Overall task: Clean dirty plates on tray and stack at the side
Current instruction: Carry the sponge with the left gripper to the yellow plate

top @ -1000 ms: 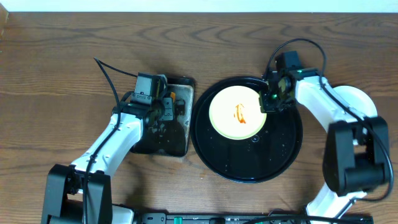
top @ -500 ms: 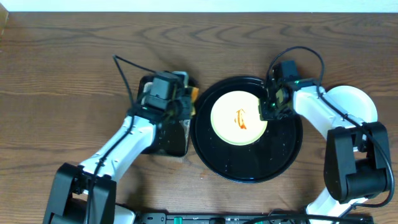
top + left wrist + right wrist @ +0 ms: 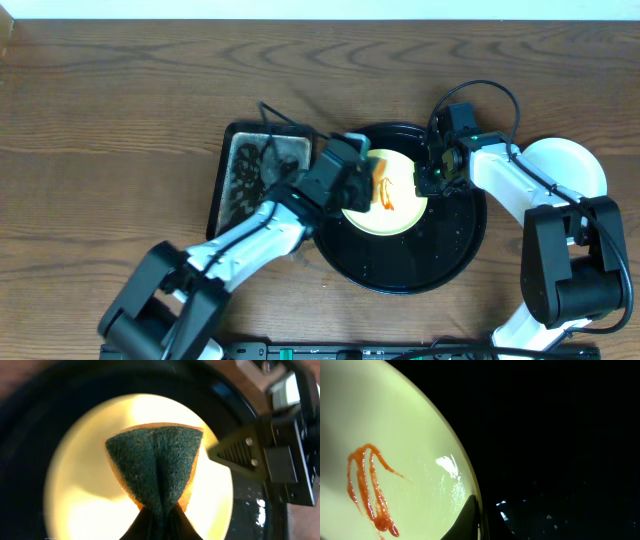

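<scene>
Swung off the pan (image 3: 245,180), my left gripper (image 3: 157,527) is clamping the sponge (image 3: 155,462) over the yellow plate (image 3: 395,215); the right wrist view is showing my right gripper (image 3: 477,521) pinching its rim.

left hand (image 3: 362,172) blurred, yellow plate (image 3: 400,210) part-covered

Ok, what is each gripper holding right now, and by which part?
Left gripper: the folded green-and-orange sponge, pinched at its narrow end. Right gripper: the pale yellow round plate, clamped at its rim.
</scene>
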